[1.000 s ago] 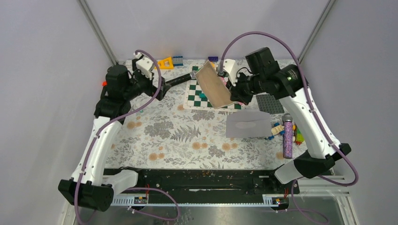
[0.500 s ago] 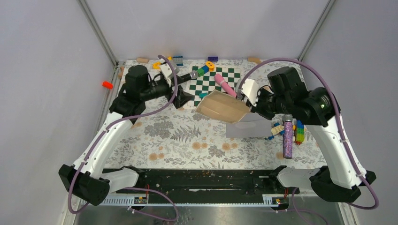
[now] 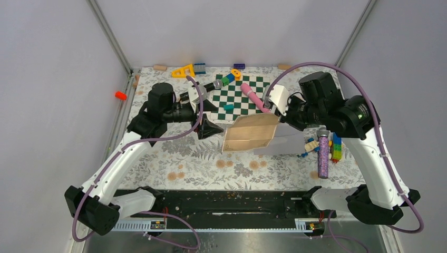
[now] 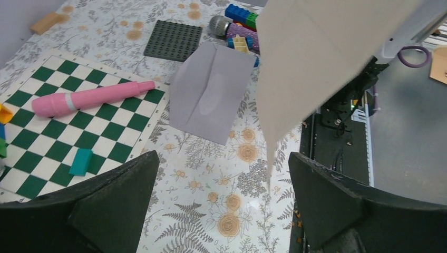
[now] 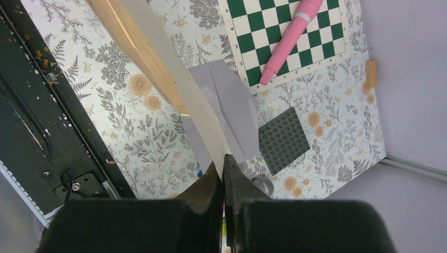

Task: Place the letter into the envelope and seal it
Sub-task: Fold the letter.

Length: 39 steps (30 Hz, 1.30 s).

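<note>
A floral-patterned table (image 3: 179, 153) carried a chessboard (image 3: 235, 95) at the far middle, a grey envelope (image 4: 210, 96) nearer, rightward.

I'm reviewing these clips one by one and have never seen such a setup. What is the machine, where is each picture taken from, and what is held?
Two robot arms stand at the near edge of the table. The wide picture looks down from above; the other two come from a camera on each wrist. The right arm has its jaws shut on a tan sheet, the letter, held tilted above it. The left arm has open, empty jaws beside the letter. The grey envelope lies flat on the table, near a checkerboard, a pink stick and a dark studded plate.
</note>
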Available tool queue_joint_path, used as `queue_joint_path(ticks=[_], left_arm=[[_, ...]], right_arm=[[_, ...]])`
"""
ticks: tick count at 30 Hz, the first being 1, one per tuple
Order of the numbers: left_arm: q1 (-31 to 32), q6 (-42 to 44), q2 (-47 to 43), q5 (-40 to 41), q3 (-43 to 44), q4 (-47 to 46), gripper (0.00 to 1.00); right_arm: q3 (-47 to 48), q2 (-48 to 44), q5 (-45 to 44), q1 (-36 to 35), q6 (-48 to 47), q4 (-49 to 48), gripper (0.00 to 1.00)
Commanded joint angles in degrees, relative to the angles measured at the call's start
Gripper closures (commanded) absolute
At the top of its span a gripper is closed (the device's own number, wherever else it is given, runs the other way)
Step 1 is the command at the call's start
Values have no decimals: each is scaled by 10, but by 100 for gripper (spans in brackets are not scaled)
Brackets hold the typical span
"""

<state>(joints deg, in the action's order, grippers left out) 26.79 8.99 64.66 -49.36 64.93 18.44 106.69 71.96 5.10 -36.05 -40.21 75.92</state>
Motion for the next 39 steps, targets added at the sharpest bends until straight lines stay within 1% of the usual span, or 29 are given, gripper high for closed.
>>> queue_joint_path(ticks=[1, 6, 13, 16, 18, 21, 25, 28, 31, 32, 35, 37, 39], left_arm=[[10, 2, 4, -53, -5, -16, 1], [18, 10, 10, -59, -20, -15, 1], [25, 9, 39, -44, -36, -54, 1], [25, -5, 49, -47, -32, -72, 4], [25, -16, 55, -48, -27, -81, 10], [25, -25, 64, -47, -17, -84, 22], [25, -35, 66, -51, -10, -84, 34], [25, -51, 65, -53, -8, -92, 51], [25, -61, 61, -47, -9, -99, 55], [25, -63, 61, -44, -10, -101, 60], [25, -72, 58, -27, -11, -106, 73], [25, -80, 57, -6, -13, -112, 83], [25, -96, 57, 30, -15, -123, 87]], right_arm=[[30, 4, -15, -5, 17, -20, 100], [41, 11, -18, -5, 29, -29, 100], [79, 30, 5, -5, 33, -12, 100], [89, 35, 7, -5, 35, -7, 100], [92, 36, 7, -5, 37, -7, 100], [90, 38, 7, -4, 38, -7, 100], [89, 41, 4, -5, 41, -8, 100], [92, 40, 4, -5, 46, -10, 100], [96, 40, 3, -5, 50, -10, 100], [97, 40, 2, -5, 52, -10, 100], [100, 41, -1, -5, 54, -11, 100], [99, 41, -4, -5, 54, -11, 100], [98, 38, -5, -5, 53, -13, 100]])
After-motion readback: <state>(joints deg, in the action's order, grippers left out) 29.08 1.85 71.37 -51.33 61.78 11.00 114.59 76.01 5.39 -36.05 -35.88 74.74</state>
